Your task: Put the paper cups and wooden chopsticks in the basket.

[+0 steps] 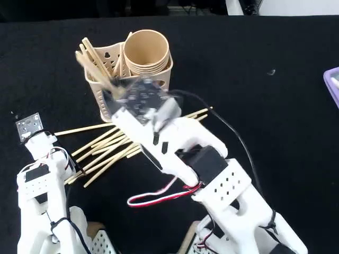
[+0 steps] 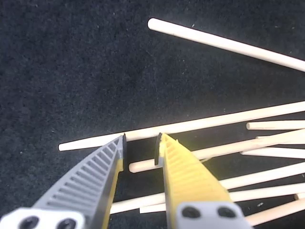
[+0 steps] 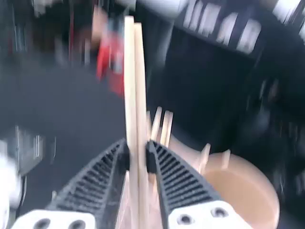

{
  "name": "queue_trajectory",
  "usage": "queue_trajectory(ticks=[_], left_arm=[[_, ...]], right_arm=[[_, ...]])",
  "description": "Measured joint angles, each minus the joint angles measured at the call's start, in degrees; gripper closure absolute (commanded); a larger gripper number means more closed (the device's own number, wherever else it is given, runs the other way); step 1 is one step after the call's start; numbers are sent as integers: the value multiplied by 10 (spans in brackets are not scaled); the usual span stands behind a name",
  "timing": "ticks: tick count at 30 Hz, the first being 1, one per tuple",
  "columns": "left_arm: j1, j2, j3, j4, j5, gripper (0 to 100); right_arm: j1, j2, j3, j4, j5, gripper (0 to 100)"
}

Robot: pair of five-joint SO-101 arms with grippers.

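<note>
**Left wrist view outward: chopstick loading in hand, cups already in the basket**

Nearest the arm bases, the left gripper (image 2: 141, 145) is released. Its grey and yellow jaws stand parted low over the black table (image 2: 57, 57). The blunt end of one loose chopstick (image 2: 143, 165) lies in the gap between them, ungrasped.

Farther out, in the high view, the remaining loose chopsticks (image 1: 106, 148) lie fanned on the table, partly under the right arm (image 1: 180, 143).

Beyond the pile, the right gripper (image 3: 137, 153) is clenched on a pair of wooden chopsticks (image 3: 133, 71). The pair is pinched side by side and held over the basket (image 1: 98, 92).

Farthest off, the basket stands upright. It holds a nested stack of paper cups (image 1: 147, 50), with several stowed chopsticks (image 1: 95, 53) leaning beside them.

The cup step appears complete, and the step in hand is delivery of the gripped pair. The next move calls for the pair's lower ends to drop inside the basket rim, clear of the cups, before the jaws part. Otherwise the sticks may tip out over the wall. The left gripper would need only to close on the stick between its jaws. Much of the pile is not yet moved.
</note>
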Motion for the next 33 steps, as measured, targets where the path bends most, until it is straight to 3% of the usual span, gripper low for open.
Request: queue_trajectory(ticks=[7, 17, 22, 28, 33], left_arm=[[0, 0, 0, 0, 0, 866], [0, 0, 0, 0, 0, 866], [0, 0, 0, 0, 0, 866], [0, 0, 0, 0, 0, 866], [0, 0, 0, 0, 0, 866]], right_arm=[[-1, 105, -111, -135, -6, 988], [11, 335, -271, -148, -5, 985], [34, 385, -275, -145, -19, 880], [38, 375, -284, -29, -38, 872], [38, 276, -285, 116, -40, 871]])
